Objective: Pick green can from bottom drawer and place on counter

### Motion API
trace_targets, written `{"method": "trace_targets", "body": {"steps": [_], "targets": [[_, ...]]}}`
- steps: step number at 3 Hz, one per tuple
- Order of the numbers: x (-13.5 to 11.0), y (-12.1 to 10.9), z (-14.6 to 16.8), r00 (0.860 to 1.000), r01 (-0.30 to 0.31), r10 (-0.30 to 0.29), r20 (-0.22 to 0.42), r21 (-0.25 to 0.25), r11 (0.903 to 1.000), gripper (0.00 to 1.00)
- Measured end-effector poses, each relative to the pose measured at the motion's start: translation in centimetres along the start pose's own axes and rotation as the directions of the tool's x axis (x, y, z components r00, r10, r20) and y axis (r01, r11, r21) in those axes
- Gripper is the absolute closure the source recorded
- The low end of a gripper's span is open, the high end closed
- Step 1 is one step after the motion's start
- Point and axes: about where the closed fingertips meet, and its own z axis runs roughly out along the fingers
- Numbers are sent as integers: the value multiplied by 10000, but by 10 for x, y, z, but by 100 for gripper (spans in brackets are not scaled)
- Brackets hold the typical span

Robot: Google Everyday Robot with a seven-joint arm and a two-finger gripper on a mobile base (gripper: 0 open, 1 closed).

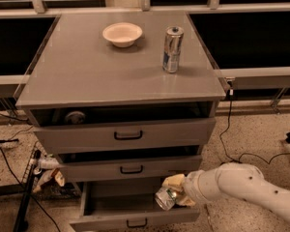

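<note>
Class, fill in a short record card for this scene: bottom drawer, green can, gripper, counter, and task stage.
bottom drawer: pulled open
green can: tilted, held above the drawer's right side
gripper: shut on the can, low at the cabinet's right front
counter: holds a white bowl and a tall silver-blue can, standing apart
task stage: can grasped, not yet on counter

Below the glossy counter (pixel 87 71), the gripper (pixel 178 191) over the matt bottom drawer (pixel 106 222) holds the metallic green can (pixel 164 197).
</note>
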Motion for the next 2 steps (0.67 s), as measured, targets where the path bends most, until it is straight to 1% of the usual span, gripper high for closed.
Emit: {"method": "trace_targets", "body": {"steps": [1, 2], "targets": [[-5, 9, 3, 9992, 344, -338, 213, -308, 9989, 100], [2, -13, -16, 9983, 569, -572, 98, 266, 9980, 100]]}}
